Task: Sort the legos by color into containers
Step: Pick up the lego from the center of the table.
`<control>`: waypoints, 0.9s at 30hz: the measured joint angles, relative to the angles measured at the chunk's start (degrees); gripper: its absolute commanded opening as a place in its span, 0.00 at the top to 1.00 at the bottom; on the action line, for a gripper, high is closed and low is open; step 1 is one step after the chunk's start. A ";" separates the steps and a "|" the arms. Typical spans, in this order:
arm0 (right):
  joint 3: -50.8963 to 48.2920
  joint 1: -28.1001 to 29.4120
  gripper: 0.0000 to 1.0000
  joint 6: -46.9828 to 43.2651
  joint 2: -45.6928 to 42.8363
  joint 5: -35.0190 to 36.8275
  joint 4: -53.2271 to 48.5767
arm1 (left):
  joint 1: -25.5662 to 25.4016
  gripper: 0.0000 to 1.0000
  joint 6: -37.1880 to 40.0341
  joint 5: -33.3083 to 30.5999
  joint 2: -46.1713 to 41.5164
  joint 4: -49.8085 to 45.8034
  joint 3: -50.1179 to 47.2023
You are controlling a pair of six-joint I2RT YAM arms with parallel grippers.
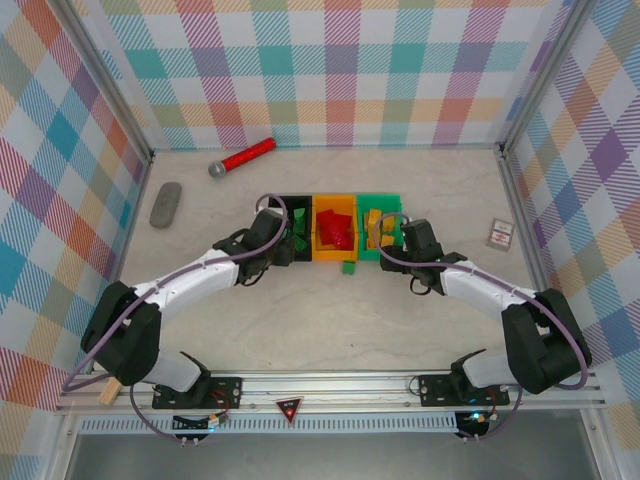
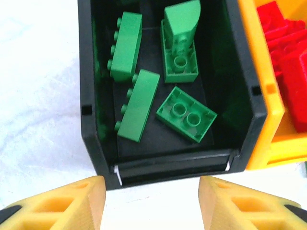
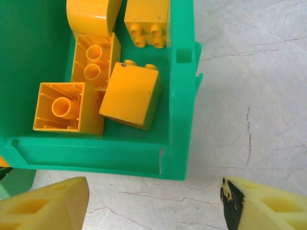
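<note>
Three containers stand in a row: a black bin (image 1: 297, 198) (image 2: 86, 110), an orange bin (image 1: 334, 258) (image 2: 261, 96) and a green bin (image 1: 380, 198) (image 3: 180, 120). Several green legos (image 2: 139, 105) lie in the black one, red legos (image 2: 288, 57) (image 1: 335, 230) in the orange one, and several yellow legos (image 3: 132, 96) in the green one. One green lego (image 1: 349, 267) sits on the table just in front of the orange bin. My left gripper (image 1: 270, 232) (image 2: 151, 203) hangs open and empty over the black bin's near edge. My right gripper (image 1: 405, 240) (image 3: 153, 201) is open and empty by the green bin's near right corner.
A red-handled microphone (image 1: 243, 157) lies at the back, left of centre. A grey oval remote (image 1: 166, 203) lies at the far left. A small card-like object (image 1: 500, 234) sits near the right wall. Plaid walls close in the table on three sides.
</note>
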 measured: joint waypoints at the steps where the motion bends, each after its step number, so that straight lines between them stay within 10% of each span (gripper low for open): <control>1: -0.02 0.00 0.27 0.00 -0.02 0.02 0.17 | 0.00 0.47 -0.02 0.22 -0.50 0.68 -1.14; 27: -0.61 6.97 0.27 6.99 -6.47 -4.13 -6.64 | 0.02 0.47 0.39 2.43 -3.65 10.12 -9.49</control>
